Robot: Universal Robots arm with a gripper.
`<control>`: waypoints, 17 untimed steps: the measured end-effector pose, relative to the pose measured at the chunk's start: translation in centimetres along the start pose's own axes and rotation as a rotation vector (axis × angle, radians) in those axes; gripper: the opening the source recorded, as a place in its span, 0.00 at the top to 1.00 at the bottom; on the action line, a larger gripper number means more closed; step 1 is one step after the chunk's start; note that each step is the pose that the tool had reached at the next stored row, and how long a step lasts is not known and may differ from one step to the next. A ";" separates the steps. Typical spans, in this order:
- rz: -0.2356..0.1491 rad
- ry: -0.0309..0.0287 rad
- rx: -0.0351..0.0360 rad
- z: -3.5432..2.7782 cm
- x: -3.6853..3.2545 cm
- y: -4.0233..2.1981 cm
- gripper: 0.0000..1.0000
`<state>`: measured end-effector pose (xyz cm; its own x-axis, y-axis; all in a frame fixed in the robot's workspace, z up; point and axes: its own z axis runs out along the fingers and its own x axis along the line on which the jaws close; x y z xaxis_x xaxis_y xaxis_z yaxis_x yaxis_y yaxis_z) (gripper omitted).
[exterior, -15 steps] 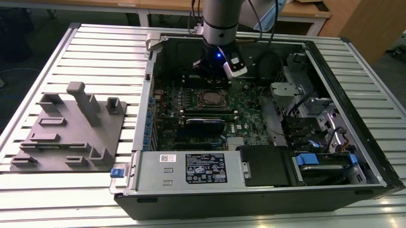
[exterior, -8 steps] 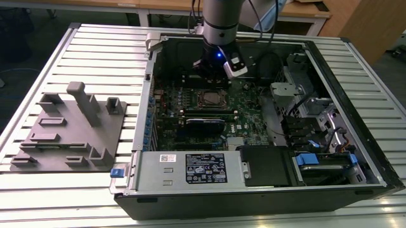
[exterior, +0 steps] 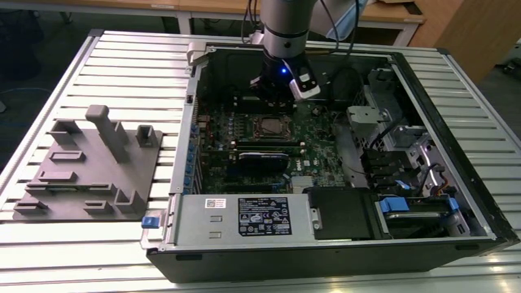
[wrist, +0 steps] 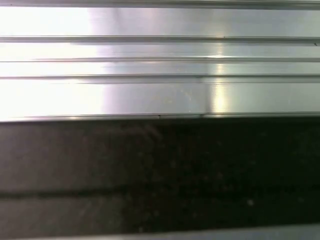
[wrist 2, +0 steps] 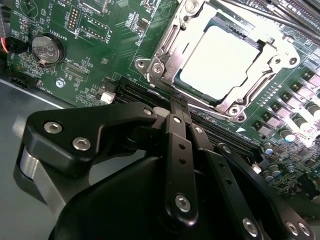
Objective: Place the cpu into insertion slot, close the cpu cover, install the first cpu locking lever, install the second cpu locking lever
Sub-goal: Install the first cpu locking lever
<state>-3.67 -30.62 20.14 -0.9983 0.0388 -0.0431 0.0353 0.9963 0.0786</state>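
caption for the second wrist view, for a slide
Gripper shut, fingertips at the edge of the cpu cover, beside the cpu on the green motherboard.

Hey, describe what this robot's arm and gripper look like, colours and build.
In the exterior view, the arm is a silver-grey cylinder ending in a black wrist with a small blue light and a white-cased module at its side; dark cables trail behind it. In the second wrist view, the gripper is matte black, built of linked bars joined by silver screws.

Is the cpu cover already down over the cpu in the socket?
Yes. In the second wrist view the cpu cover lies flat around the cpu, whose silver top shows through its window, in the insertion slot.
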 end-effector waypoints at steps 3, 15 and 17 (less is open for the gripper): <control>0.000 0.0000 0.0001 0.00 -0.03 0.00 0.89; 0.000 -0.0001 0.0000 0.01 -0.06 0.09 0.89; 0.000 0.0000 0.0001 0.01 -0.06 0.15 0.89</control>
<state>-3.60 -30.48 20.14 -0.9983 0.0388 -0.0431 0.0353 0.9963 0.0784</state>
